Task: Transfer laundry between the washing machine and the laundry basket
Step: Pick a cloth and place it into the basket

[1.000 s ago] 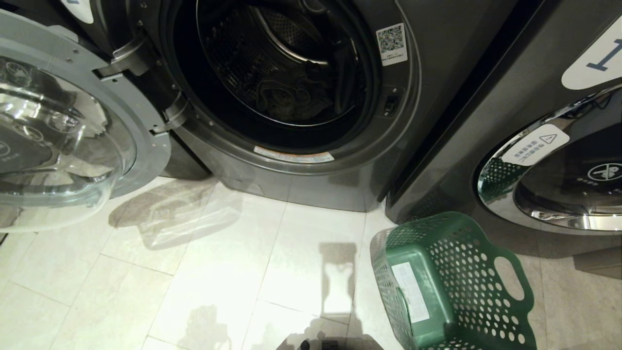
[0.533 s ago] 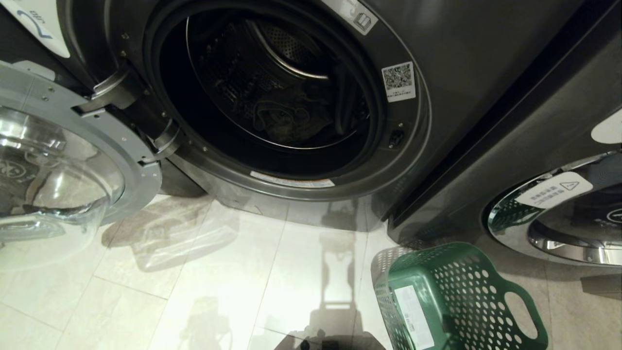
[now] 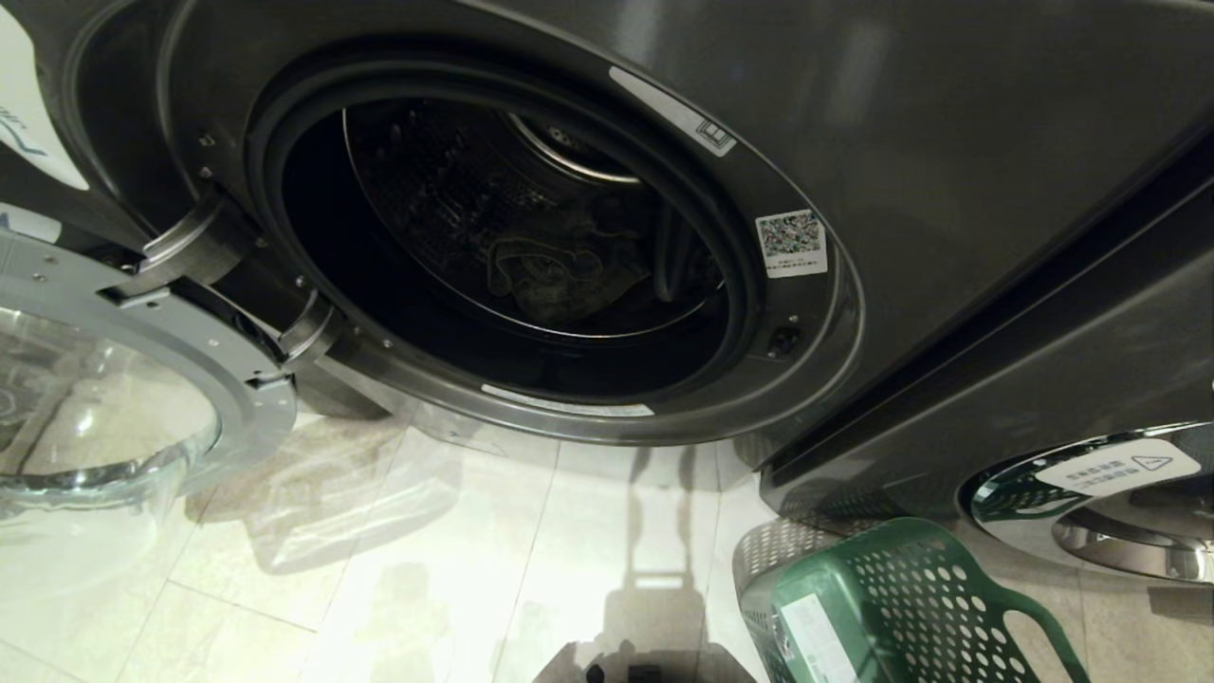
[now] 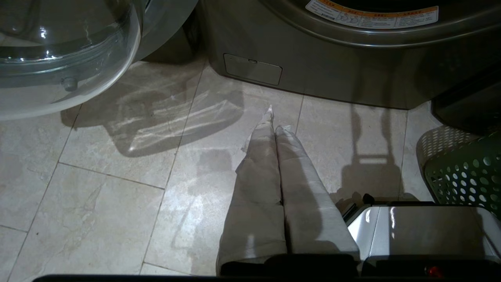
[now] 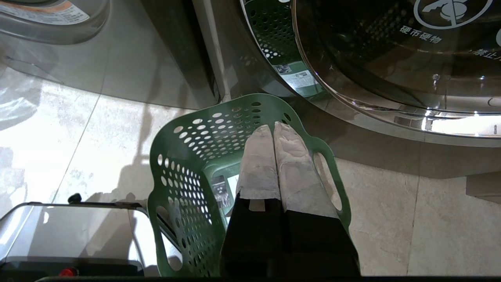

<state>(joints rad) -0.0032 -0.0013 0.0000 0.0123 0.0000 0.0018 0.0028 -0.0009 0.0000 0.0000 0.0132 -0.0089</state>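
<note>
Washing machine [image 3: 948, 171] mouth stands wide open, nothing across it. Clothes [image 3: 555, 275] lie low at the drum's back, dark room above and in front of them. Open door [image 3: 123, 379] juts out on the left, hinged there, blocking that side. Floor [image 3: 427, 569] before the mouth is bare tile. Green laundry basket [image 3: 901, 607] sits right of the mouth, against the neighbouring washer [image 3: 1091, 379], top open.

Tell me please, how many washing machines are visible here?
2. One washing machine stands ahead with its door open; the second machine stands to its right, door closed, behind the green basket.
</note>
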